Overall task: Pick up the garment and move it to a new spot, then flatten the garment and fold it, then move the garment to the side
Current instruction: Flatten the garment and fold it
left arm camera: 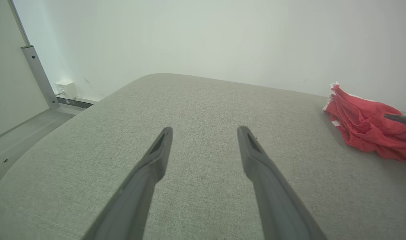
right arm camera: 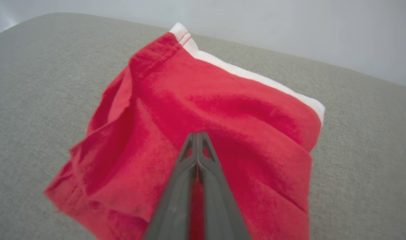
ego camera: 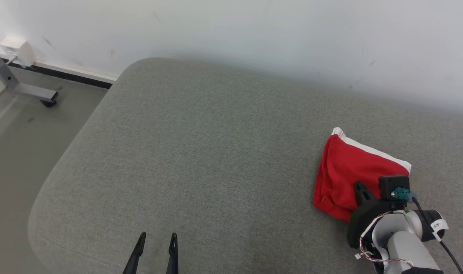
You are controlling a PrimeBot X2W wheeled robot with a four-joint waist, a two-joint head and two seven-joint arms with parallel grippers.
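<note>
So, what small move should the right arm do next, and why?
Probably raise the right gripper slightly: its fingers look shut on a pinch of the red garment, which lies bunched at the right end of the grey cushion, with bare room toward the middle.

Head cam high; wrist cams low, share garment (ego camera: 345,171).

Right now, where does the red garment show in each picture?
Head view: red garment, lower right.
Left wrist view: garment at the right edge.
Right wrist view: garment at centre, pinched by the right gripper.
Shared landmark: the grey cushion under it, meeting the white wall.
</note>
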